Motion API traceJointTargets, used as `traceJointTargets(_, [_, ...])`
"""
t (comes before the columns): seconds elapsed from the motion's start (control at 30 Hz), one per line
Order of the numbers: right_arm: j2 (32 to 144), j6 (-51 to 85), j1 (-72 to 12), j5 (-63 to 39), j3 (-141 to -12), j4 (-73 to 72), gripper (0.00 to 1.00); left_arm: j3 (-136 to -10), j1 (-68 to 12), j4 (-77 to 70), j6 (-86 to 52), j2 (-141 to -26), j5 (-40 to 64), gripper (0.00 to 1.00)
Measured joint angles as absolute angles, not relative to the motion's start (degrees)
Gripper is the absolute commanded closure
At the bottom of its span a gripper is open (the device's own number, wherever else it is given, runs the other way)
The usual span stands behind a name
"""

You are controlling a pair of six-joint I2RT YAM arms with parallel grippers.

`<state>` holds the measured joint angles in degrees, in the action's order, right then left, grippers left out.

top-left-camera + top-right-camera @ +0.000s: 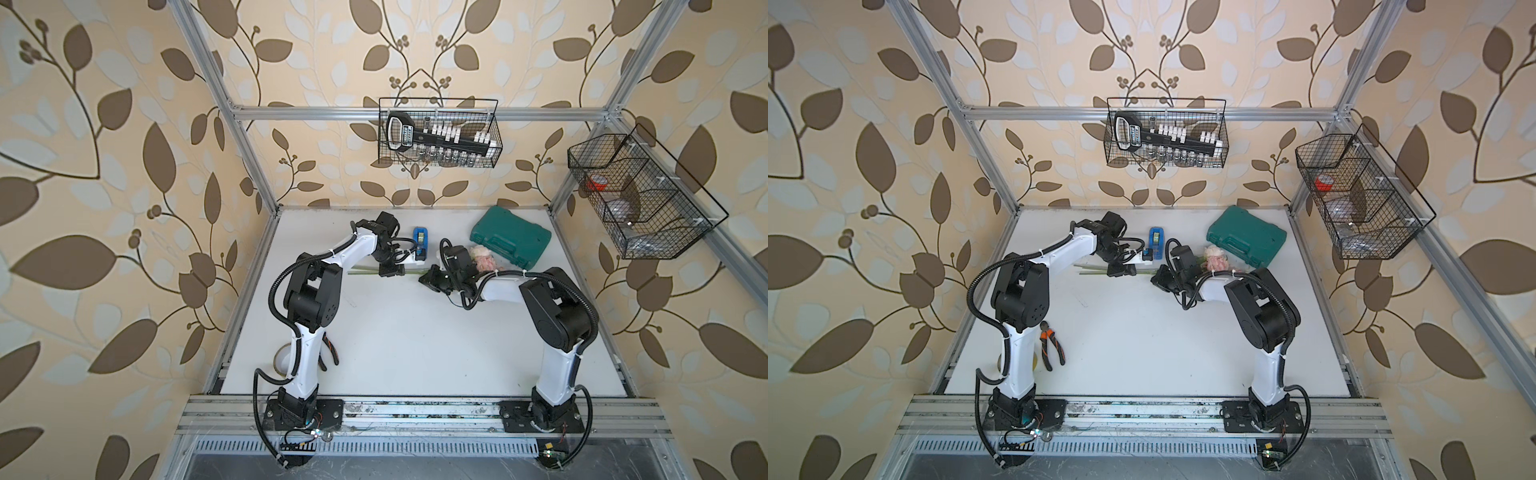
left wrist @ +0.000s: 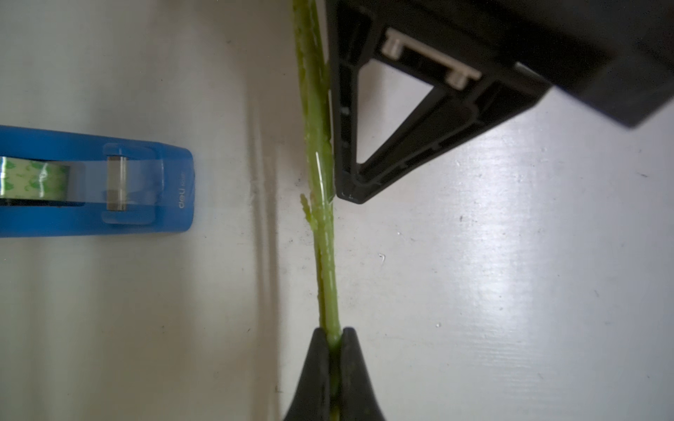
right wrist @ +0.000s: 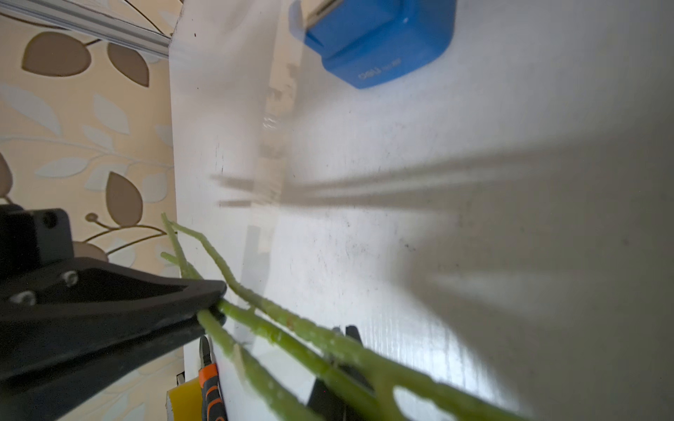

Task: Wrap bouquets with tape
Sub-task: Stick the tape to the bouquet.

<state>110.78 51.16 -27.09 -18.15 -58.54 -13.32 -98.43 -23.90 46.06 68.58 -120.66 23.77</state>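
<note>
The bouquets [image 1: 1214, 261] are held just over the table [image 1: 1142, 353], stems [image 2: 324, 255] pinched tight by the left gripper [image 2: 333, 337], with the right gripper closed beside them, nearer the blooms, apparently to bunch them beside the blue tape dispenser [image 2: 109, 182] for wrapping.

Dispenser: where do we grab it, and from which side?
Mid-body, I'd say: jaws across the narrow width of the dispenser, on the two long blue side walls flanking the roll. Come straight down from above: it sits flat on the table, long axis front to back, cutter end toward the stems, so the walls face sideways.
</note>
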Motion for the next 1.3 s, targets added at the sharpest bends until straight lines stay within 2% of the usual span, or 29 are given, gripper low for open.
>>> traceJointTargets(0.07, [111.2,51.3,-27.2,-17.3,-58.8,-13.3,0.83,-98.4,-23.9,46.1,68.5,-120.7,23.9,1.00])
traceJointTargets(0.3, [111.9,51.6,-27.7,-14.1,-58.9,-13.6,0.73,-98.4,-23.9,45.9,68.4,-120.4,24.1,1.00])
traceJointTargets(0.53, [108.2,49.2,-27.6,-11.9,-54.7,-13.3,0.44,-98.4,-23.9,45.9,68.5,-120.4,24.3,1.00])
traceJointTargets(0.67, [99.4,45.2,-27.6,-10.4,-49.2,-10.9,0.36,-97.8,-23.9,47.0,68.7,-120.4,25.2,1.00])
traceJointTargets(0.87, [87.8,36.4,-28.2,-8.3,-48.1,-4.9,0.38,-97.6,-23.9,47.4,68.8,-120.4,25.3,1.00])
traceJointTargets(1.1, [82.5,21.9,-28.6,-0.7,-53.0,0.3,0.39,-97.6,-23.2,47.4,68.8,-120.4,25.5,1.00])
traceJointTargets(1.3, [81.9,-1.8,-28.6,0.1,-51.9,-4.7,0.47,-97.6,-22.8,47.4,68.7,-120.4,25.6,1.00])
